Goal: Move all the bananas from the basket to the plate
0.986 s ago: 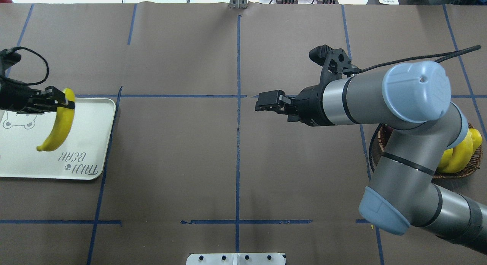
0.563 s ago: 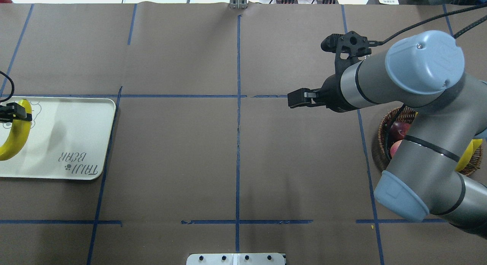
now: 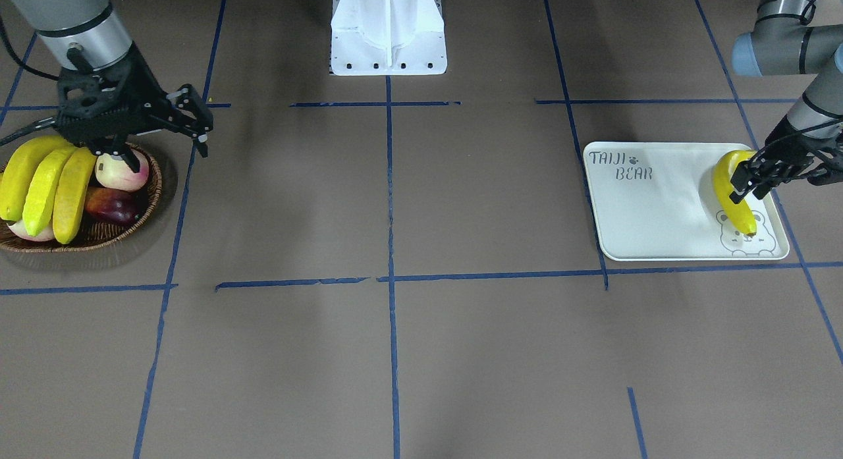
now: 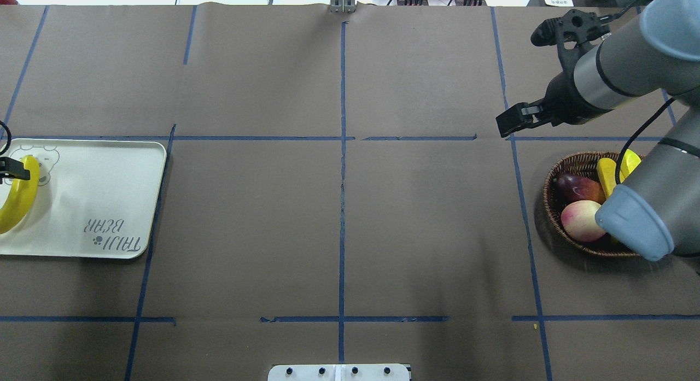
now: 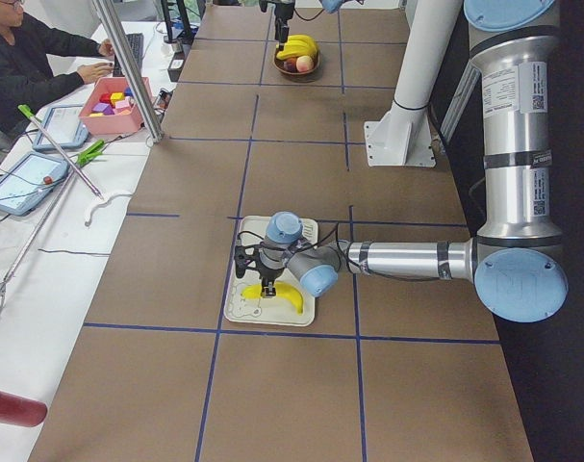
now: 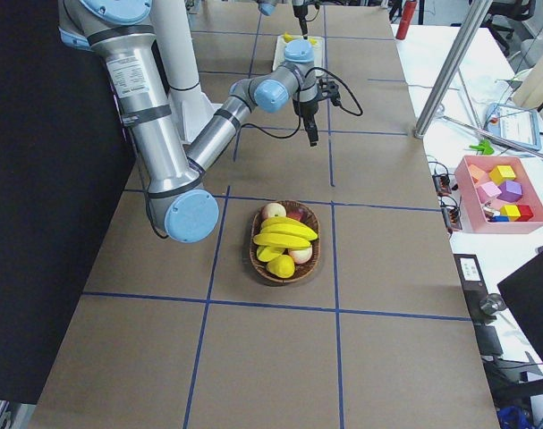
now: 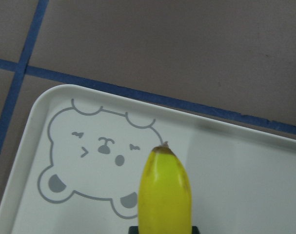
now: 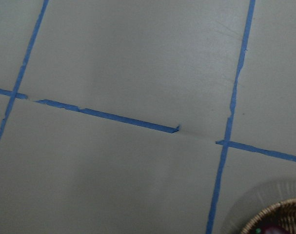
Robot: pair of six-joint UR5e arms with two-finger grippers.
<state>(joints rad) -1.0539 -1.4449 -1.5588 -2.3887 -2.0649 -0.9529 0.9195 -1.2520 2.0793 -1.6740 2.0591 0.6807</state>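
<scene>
My left gripper [image 3: 743, 181] is opening to let go of a yellow banana [image 3: 733, 194] low over the bear corner of the off-white tray [image 3: 652, 215]. The overhead view shows this gripper [image 4: 10, 170], banana [image 4: 19, 200] and tray [image 4: 98, 189] at the left edge. In the left wrist view the banana's tip [image 7: 165, 185] points at the bear drawing. I cannot tell if it touches the tray. Three bananas [image 3: 43, 182] lie in the wicker basket [image 3: 99, 240]. My right gripper [image 3: 197, 126] is open and empty, just beyond the basket's rim [image 4: 560, 165].
A peach [image 3: 118, 172] and a dark red fruit [image 3: 108, 205] share the basket. The robot's white base [image 3: 388, 31] stands at the near-robot edge. A pink box of blocks [image 6: 504, 192] sits on the side bench, and an operator [image 5: 27, 58] sits there.
My left gripper has carried the banana leftward across the tray to the bear corner. My right arm has swung back to the right, uncovering the basket.
</scene>
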